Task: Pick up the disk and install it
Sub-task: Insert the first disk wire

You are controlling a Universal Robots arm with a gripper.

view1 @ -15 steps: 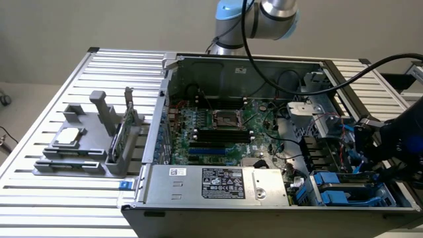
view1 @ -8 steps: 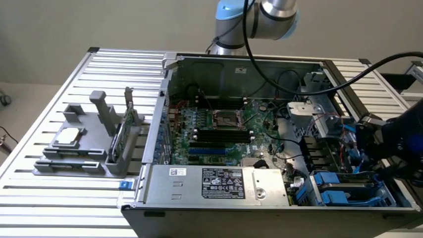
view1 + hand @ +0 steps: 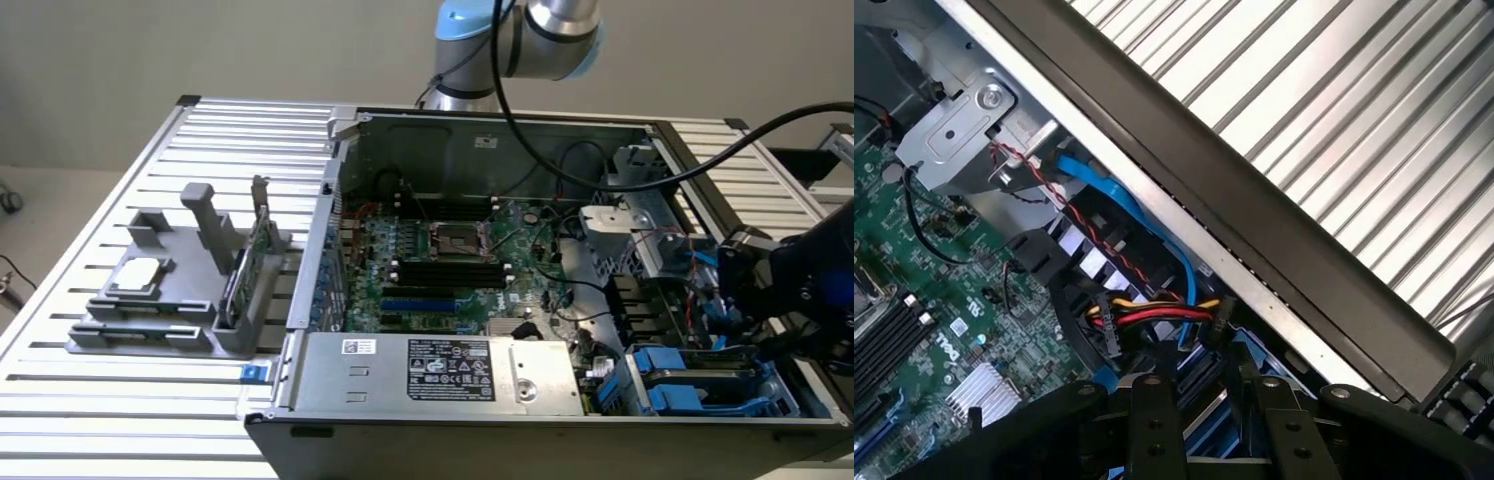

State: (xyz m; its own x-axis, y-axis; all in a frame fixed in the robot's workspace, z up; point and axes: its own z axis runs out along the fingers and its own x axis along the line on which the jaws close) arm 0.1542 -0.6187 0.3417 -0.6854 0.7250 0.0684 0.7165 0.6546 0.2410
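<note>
A slatted metal table [image 3: 94, 410] is noted, bearing an open computer case [image 3: 481, 140]. Inside it a motherboard [image 3: 441, 265] and a grey power supply [image 3: 441, 375] are seen. At the exterior view's left, a grey fixture [image 3: 147, 335] is observed beside the case. The gripper [image 3: 781, 290] is positioned over the drive bay at the case's side toward the exterior view's right. A blue-edged part, taken to be the disk [image 3: 1199, 375], is seen just beneath the gripper [image 3: 1214, 425]. Whether it is clamped cannot be told.

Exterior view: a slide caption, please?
Gripper hovers over blue drive carriers in an open computer case on a slatted table.
</note>
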